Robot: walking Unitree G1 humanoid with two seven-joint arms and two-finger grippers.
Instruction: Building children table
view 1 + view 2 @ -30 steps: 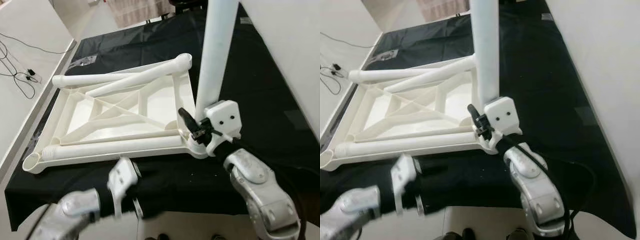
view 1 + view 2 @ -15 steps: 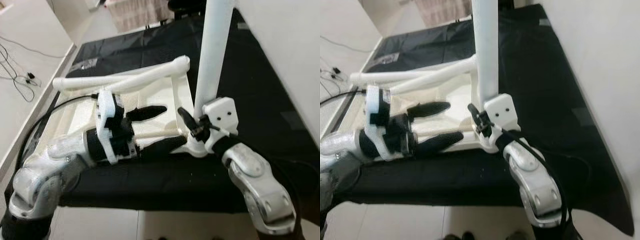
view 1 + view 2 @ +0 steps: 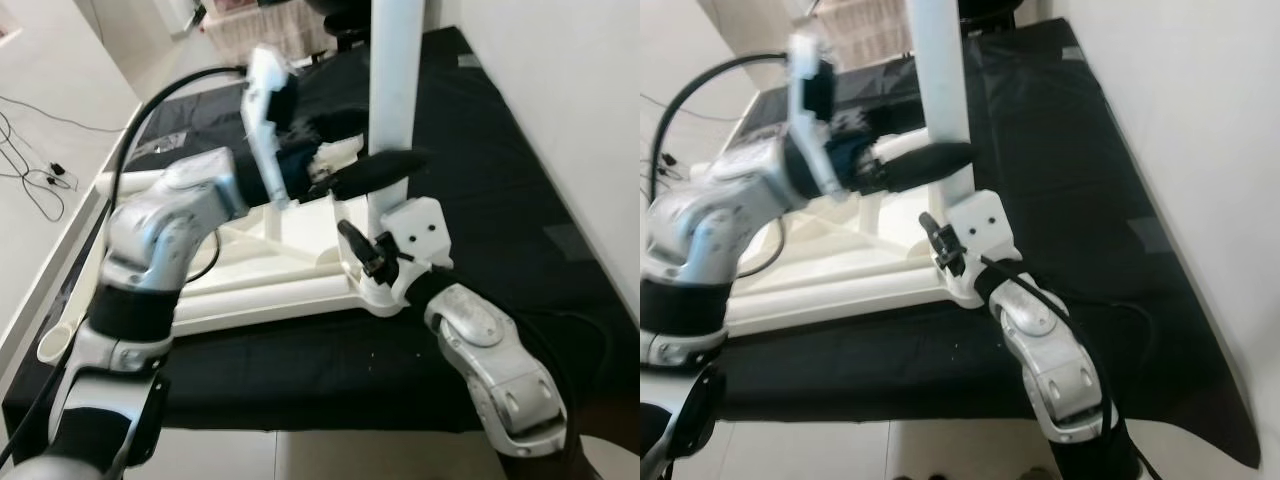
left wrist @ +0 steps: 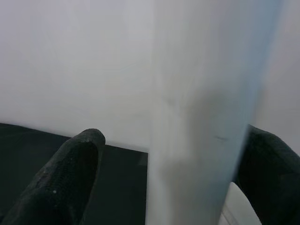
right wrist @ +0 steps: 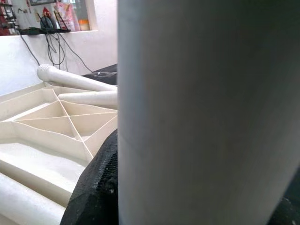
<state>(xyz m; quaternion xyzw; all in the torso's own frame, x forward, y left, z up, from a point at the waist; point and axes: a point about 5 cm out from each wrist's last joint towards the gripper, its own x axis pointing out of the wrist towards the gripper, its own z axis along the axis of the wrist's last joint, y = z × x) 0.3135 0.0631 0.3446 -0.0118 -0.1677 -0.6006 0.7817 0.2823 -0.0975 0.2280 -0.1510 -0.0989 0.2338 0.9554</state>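
A white table top (image 3: pixel 240 238) lies upside down on a black cloth. One white leg (image 3: pixel 392 100) stands upright in its near right corner. My right gripper (image 3: pixel 372 258) is shut on this leg just above the socket; in the right wrist view a black finger (image 5: pixel 93 187) presses against it. My left gripper (image 3: pixel 385 150) reaches in higher up. It is open, and its fingers (image 4: pixel 61 178) straddle the leg with a gap showing. A loose leg (image 3: pixel 260 293) lies along the top's near edge, and another (image 3: pixel 130 182) at the far side.
The black cloth (image 3: pixel 500 150) covers a raised surface, and its front edge (image 3: pixel 300 400) drops to pale floor tiles. A white wall (image 3: pixel 570 80) runs close along the right. Cables (image 3: pixel 40 175) hang on the wall at the left. An empty corner socket (image 3: pixel 55 343) sits near left.
My left arm has swung up from below the front edge, across the table top, to the upright leg, with its fingers now on either side of it. The right gripper has kept its hold.
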